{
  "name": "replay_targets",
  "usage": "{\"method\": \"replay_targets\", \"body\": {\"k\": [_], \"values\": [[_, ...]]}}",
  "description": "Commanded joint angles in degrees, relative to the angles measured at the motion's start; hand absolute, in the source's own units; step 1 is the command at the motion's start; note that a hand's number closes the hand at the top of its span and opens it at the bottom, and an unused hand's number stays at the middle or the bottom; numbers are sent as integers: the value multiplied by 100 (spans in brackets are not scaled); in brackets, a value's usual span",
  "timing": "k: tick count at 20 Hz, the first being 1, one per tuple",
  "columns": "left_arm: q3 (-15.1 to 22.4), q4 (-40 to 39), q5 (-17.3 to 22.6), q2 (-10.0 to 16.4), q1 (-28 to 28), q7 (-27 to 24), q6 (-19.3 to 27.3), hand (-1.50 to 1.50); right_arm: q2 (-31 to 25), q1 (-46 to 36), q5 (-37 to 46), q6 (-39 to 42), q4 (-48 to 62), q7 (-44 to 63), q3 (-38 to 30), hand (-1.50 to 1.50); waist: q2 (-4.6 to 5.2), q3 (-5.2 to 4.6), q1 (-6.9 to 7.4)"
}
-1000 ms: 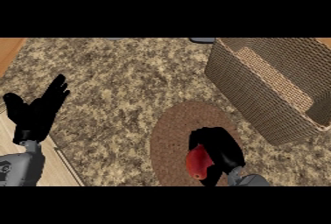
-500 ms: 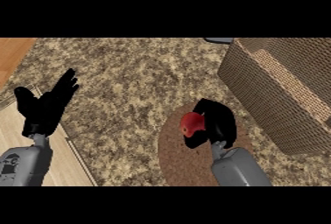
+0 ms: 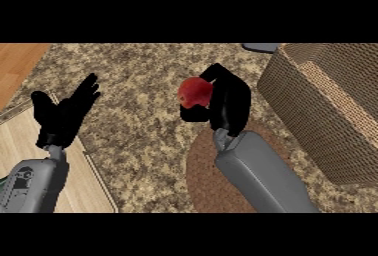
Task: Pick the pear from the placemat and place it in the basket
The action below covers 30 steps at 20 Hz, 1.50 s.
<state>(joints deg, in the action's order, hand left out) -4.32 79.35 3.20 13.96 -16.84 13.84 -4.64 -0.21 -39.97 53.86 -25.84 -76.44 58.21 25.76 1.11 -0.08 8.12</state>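
Pear [image 3: 195,93] raised higher in right hand [image 3: 230,102]; axis unclear.

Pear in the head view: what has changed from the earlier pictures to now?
The right robot hand, shut on the pear, carried it up the view, off the placemat; it is now left of the basket, not yet over it. The grip stayed; the left robot hand stayed open at the left.

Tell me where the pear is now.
In the head view the red pear is gripped by the right hand near centre, just left of the wicker basket and beyond the placemat.
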Motion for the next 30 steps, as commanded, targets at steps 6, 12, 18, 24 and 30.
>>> {"method": "replay_targets", "body": {"k": [6, 12, 18, 24, 30], "values": [[-82, -350, -69, -4, -157, -30, 100, 0, 19, -2118, 880, -584, 1156, 1916, -76, 150, -52, -24, -223], [-25, -307, -147, -151, -63, -112, 245, 0, 18, -3121, 1238, -398, 2091, 2396, -399, 150, -61, -20, -255], [-295, -319, 91, 181, -78, -110, -53, 0, 18, -4073, 1588, -392, 3096, 2357, -1142, 150, -55, -15, -374], [-425, -398, 146, 237, -176, 35, -2, 0, 10, -4795, 2088, -300, 3932, 2442, -1814, 150, -50, -13, -542], [-394, -199, 29, 196, 181, -92, 107, 0, -388, -4687, 2618, -372, 4640, 2449, -2162, 150, -67, -4, -613]]}}
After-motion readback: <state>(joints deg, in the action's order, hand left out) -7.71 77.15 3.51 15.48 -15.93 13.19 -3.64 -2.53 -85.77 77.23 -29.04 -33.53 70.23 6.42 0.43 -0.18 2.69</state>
